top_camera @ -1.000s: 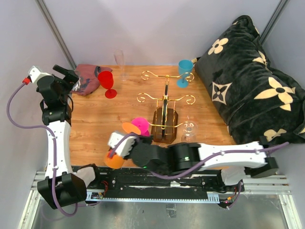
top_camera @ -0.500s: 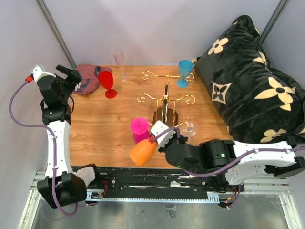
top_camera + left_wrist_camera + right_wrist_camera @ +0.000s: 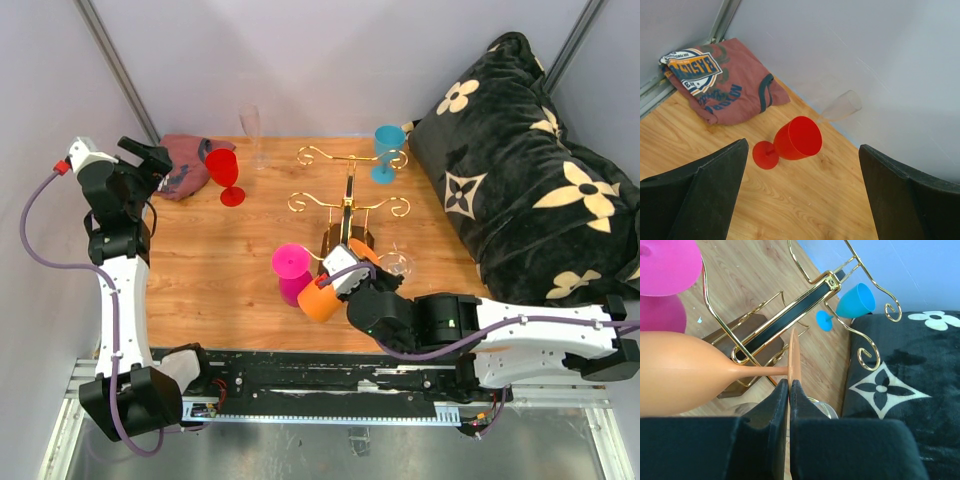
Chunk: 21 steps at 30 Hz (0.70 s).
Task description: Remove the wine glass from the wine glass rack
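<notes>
My right gripper (image 3: 352,268) (image 3: 789,382) is shut on the flat foot of an orange wine glass (image 3: 320,298) (image 3: 680,372). The glass lies sideways, bowl to the left, just in front of the wine glass rack (image 3: 346,238) (image 3: 790,315). Its stem runs close to the rack's lower gold wire arms; I cannot tell whether they touch. My left gripper (image 3: 150,158) (image 3: 802,145) hangs open at the far left, high up and to the left of a red wine glass (image 3: 225,170) (image 3: 795,137), with nothing between its fingers.
A pink glass (image 3: 293,270) (image 3: 665,265) hangs foot-up on the left of the rack. A blue glass (image 3: 388,145) (image 3: 855,300) is at the rack's far arm, a clear glass (image 3: 398,268) at its right. A flute (image 3: 250,125), a folded shirt (image 3: 180,165) and a black pillow (image 3: 530,170) line the back and right.
The right arm has carried the orange glass from the front left edge to the right and back, up to the rack's front. The left arm has barely moved.
</notes>
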Tool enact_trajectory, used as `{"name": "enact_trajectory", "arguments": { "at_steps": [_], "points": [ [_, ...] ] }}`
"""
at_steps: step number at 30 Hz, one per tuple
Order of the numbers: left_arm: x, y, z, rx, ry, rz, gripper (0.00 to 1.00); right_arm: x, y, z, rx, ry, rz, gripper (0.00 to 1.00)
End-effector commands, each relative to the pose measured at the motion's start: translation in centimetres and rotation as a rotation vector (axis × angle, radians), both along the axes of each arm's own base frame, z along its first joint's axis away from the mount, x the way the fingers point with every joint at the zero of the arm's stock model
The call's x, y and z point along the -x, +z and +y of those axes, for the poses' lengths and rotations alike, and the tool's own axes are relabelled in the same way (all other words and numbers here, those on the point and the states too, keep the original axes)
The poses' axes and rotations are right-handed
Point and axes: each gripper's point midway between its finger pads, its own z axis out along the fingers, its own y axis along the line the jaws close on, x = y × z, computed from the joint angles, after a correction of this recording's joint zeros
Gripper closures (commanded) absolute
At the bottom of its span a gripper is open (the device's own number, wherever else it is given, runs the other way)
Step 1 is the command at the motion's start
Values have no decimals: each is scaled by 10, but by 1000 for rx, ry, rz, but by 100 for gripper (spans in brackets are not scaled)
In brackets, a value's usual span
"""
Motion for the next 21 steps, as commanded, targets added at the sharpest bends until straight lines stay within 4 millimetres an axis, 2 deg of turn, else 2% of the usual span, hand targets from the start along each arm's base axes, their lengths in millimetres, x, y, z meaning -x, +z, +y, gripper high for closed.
{"name": "enact_trajectory", "arguments": {
  "at_steps": [1,9,21],
  "points": [
    [3,9,-4,-1,-21,-41,2,-18,-6,-8,38,-35,-44,99],
    [2,7,-5,-1,-30,-38,2,-44,-7,2,29,-19,-64,99],
    [4,6,-4,-13,-20,-36,2,-109,-3,17,34,-14,-94,99]
  ]
}}
